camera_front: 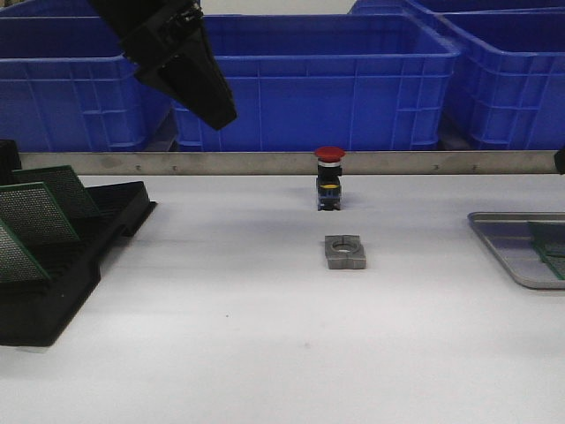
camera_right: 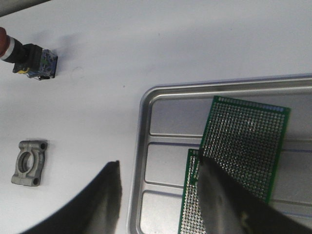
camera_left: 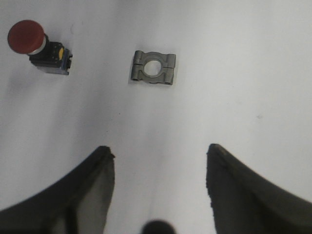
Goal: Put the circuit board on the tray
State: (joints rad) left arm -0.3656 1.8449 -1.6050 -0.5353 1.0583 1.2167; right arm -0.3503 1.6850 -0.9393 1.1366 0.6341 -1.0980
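Note:
The silver-grey ribbed tray (camera_front: 499,243) lies on the table at the right edge; its rim shows in the right wrist view (camera_right: 141,122). Two green perforated circuit boards lie in it, one (camera_right: 246,141) overlapping the other (camera_right: 189,204). My right gripper (camera_right: 158,161) is open and empty above the tray's near corner, one finger over the boards. More green boards (camera_front: 35,212) stand in a black slotted rack (camera_front: 62,291) at the left. My left gripper (camera_front: 207,88) hangs high at the back left; in the left wrist view it (camera_left: 160,151) is open and empty above bare table.
A red push button (camera_front: 329,179) stands mid-table, with a grey metal clamp block (camera_front: 344,252) in front of it. Both show in the left wrist view, button (camera_left: 36,46) and clamp (camera_left: 153,68). Blue plastic crates (camera_front: 318,79) line the back behind a metal rail.

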